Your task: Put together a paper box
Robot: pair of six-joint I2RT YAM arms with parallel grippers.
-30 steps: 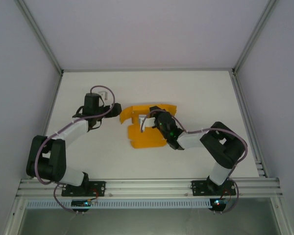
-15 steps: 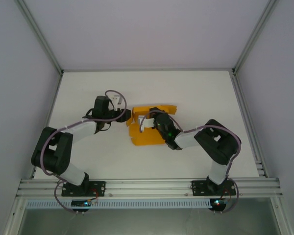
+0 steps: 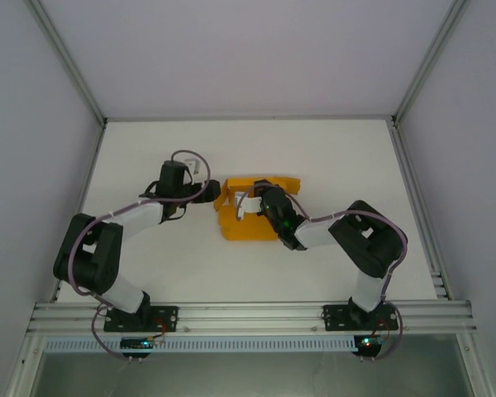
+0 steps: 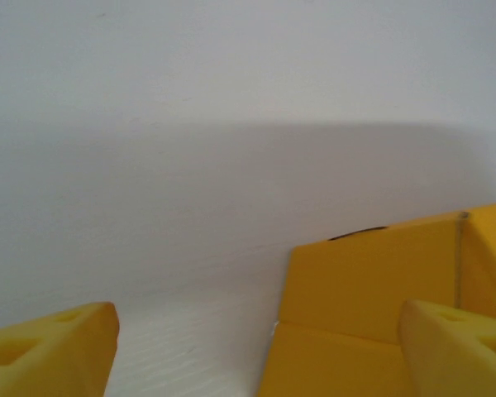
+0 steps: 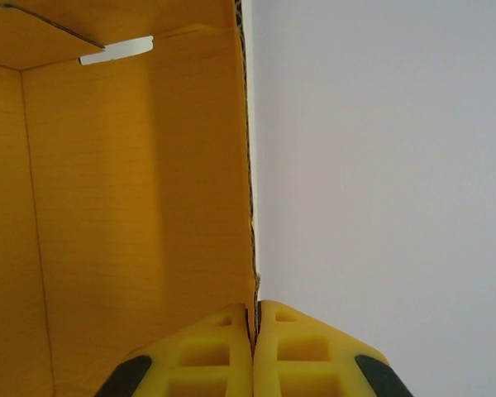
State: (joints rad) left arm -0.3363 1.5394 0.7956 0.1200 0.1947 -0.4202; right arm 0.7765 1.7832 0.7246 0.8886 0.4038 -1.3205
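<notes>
While right claw (image 5: 254, 310) clamps one upright wall of the paper box (image 3: 248, 225), left claw (image 4: 256, 318) hangs spread apart just beside the box's left side. Box sits partly folded, flaps up, mid worktop (image 3: 339, 157) between the two claws.

The table (image 3: 331, 157) is a plain white slab with a matte top, closed in by pale walls (image 3: 33, 165) on the left, right and far sides. Along its near edge runs a ribbed metal rail (image 3: 248, 314). Lying on it, about the middle of the surface and well apart from every wall, is the paper box (image 3: 248, 230), orange-yellow card only partly folded up; its base panel rests flat on the white top, side panels stand up from it, and a curved flap spreads toward the near side.
</notes>
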